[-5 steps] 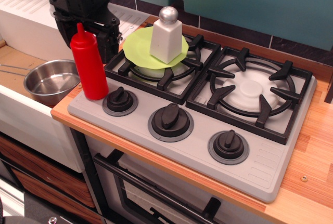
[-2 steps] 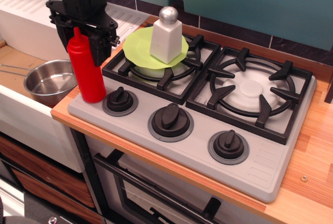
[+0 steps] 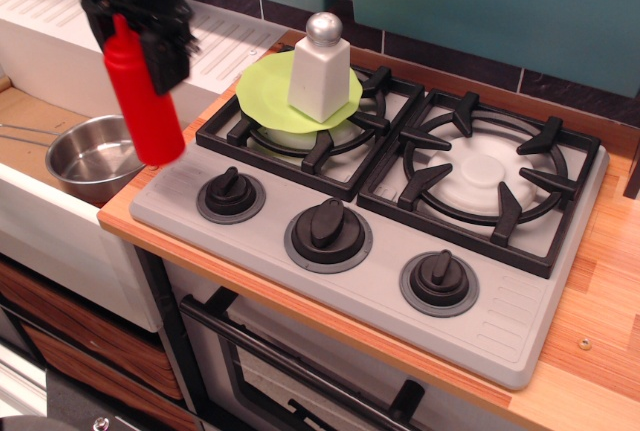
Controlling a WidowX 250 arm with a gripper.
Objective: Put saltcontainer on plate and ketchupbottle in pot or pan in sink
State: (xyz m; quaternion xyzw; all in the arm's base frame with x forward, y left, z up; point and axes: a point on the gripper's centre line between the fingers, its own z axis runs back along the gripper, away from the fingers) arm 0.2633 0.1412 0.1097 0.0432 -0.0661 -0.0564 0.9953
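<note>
The pot [image 3: 95, 156] lies open from above, beside the stove [image 3: 330, 251] edge and sink [image 3: 60, 51] wall.

Red ketchupbottle [image 3: 143, 101] — lime-green plate [image 3: 262, 96]. White saltcontainer [image 3: 318, 76], silver cap. Shiny steel pot [image 3: 92, 159] — black gripper [image 3: 135, 16].

Gripper [image 3: 135, 26] clamps lifted ketchupbottle [image 3: 142, 101]; saltcontainer [image 3: 320, 68] sits on plate [image 3: 262, 99].

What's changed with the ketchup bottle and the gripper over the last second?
The gripper closed on the ketchupbottle, lifted it off the stove's front-left corner and carried it left, tilted, toward the pot in the sink. The saltcontainer stayed on the plate; the pot did not move.
</note>
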